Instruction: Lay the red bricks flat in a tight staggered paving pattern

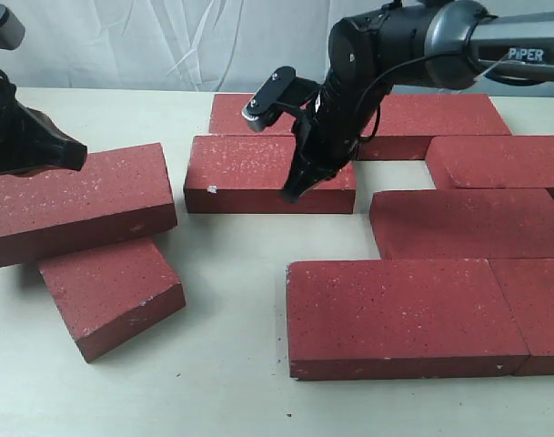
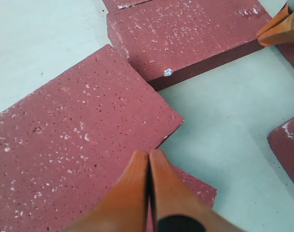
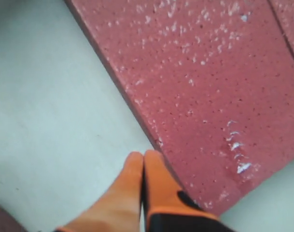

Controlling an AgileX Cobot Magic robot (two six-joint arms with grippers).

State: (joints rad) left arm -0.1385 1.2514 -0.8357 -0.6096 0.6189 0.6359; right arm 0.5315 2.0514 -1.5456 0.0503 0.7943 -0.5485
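Bricks [image 1: 395, 309] first. In the exterior view most of them lie flat on the table [image 1: 231, 382], in a loose group toward the right edge with gaps between them. One middle brick [image 1: 258, 168] sits near the centre. At the left edge a tilted brick [image 1: 76, 205] is propped on a lower brick [image 1: 113, 291]. My guess is they're heavy, rigid and gritty, so not slippery, but the corners look chipped and crumbly. I'd shove them low on a long side face rather than try to pinch one. The right gripper [image 1: 293, 189] points down at the middle brick's front edge, jaws together. The left gripper [image 1: 72, 155] is at the tilted brick's top.

Left wrist view: the left gripper [image 2: 149, 162] has its fingers pressed together and holds nothing. It's over the tilted brick [image 2: 74, 145] near a corner, but I can't tell if it actually touches.

Right wrist view: the right gripper [image 3: 143, 162] is also closed and empty. Its tips are right at the middle brick's [image 3: 209, 82] upper front edge, which looks like a pushing pose to me.
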